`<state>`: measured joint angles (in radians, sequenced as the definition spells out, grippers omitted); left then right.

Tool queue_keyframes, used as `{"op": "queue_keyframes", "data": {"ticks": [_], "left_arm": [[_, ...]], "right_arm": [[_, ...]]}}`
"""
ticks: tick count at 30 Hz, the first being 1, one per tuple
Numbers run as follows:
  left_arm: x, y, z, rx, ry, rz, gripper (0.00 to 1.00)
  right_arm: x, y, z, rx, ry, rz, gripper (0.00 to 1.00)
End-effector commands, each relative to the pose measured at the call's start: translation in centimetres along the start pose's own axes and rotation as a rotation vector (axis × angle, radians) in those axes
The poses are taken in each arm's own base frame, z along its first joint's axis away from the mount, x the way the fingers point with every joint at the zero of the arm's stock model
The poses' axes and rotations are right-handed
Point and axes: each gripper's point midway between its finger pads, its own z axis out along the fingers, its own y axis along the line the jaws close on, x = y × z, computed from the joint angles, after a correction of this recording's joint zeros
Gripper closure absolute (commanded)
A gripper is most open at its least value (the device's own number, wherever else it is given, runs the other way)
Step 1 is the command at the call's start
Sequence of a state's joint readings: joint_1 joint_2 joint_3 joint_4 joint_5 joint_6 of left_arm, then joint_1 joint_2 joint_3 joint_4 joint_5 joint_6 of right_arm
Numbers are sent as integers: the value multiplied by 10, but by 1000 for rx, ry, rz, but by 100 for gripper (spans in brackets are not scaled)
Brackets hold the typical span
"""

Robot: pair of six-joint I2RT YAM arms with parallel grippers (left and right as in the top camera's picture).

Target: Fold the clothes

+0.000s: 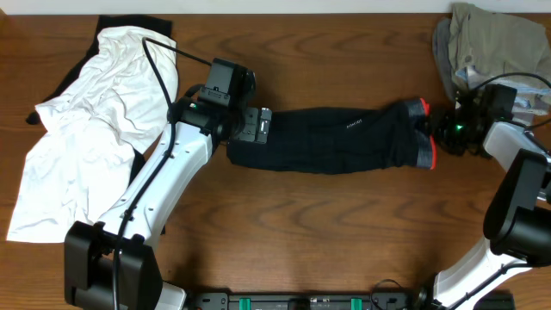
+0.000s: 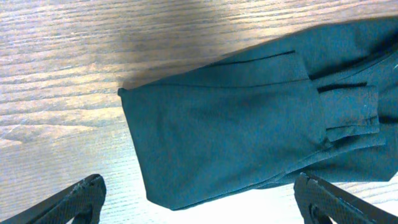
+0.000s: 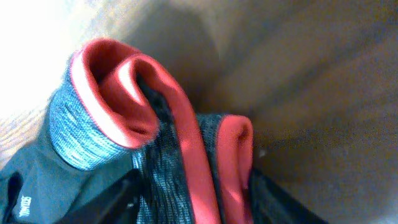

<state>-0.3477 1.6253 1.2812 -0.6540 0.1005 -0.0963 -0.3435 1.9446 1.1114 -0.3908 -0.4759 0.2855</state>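
Observation:
The clothes, long black pants (image 1: 336, 138), lie stretched flat across the middle of the table, leg ends to the left. Their grey waistband edged in red-orange (image 1: 424, 129) is at the right. My left gripper (image 1: 254, 125) hovers over the leg ends and stands open, its fingers wide apart on either side of the dark hem (image 2: 186, 143) in the left wrist view. My right gripper (image 1: 439, 129) is at the waistband. In the right wrist view the bunched red and grey waistband (image 3: 87, 130) fills the gap between the fingers (image 3: 121, 199), which are closing on it.
A large white garment (image 1: 95, 120) is spread at the far left with a dark cloth (image 1: 129, 21) under its top edge. Khaki-beige garments (image 1: 491, 39) are piled at the back right corner, just behind my right arm.

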Motion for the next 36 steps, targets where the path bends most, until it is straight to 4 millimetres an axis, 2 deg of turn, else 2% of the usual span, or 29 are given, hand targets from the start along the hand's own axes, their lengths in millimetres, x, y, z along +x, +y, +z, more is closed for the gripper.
{"op": "queue_keyframes", "data": {"ticks": [1, 3, 4, 6, 9, 10, 15, 21, 28, 32, 36], "left_arm": [[-4, 3, -2, -13, -9, 14, 2], [-4, 3, -2, -13, -9, 14, 2], [-4, 3, -2, -13, -9, 13, 2], [-4, 3, -2, -13, -9, 14, 2], [-4, 3, -2, -12, -10, 13, 2], [-4, 3, -2, -12, -10, 14, 2], [-6, 3, -2, -12, -16, 14, 2], [-6, 3, -2, -11, -17, 14, 2], [-6, 3, -2, -11, -17, 14, 2], [-6, 3, -2, -11, -17, 14, 2], [-6, 3, -2, -12, -17, 14, 2]], "right_arm": [[39, -45, 14, 106, 115, 109, 52], [38, -51, 11, 109, 115, 112, 59], [38, -53, 10, 109, 114, 110, 69], [37, -56, 8, 105, 113, 103, 83], [35, -55, 7, 94, 110, 82, 97], [33, -54, 7, 89, 109, 72, 99], [18, -39, -2, 44, 108, 2, 99], [-11, -21, -28, 50, 115, -110, 99], [-37, -9, -61, 71, 105, -180, 99], [-45, 5, -74, 53, 109, -225, 99], [-42, 29, -79, 8, 130, -283, 99]]}}
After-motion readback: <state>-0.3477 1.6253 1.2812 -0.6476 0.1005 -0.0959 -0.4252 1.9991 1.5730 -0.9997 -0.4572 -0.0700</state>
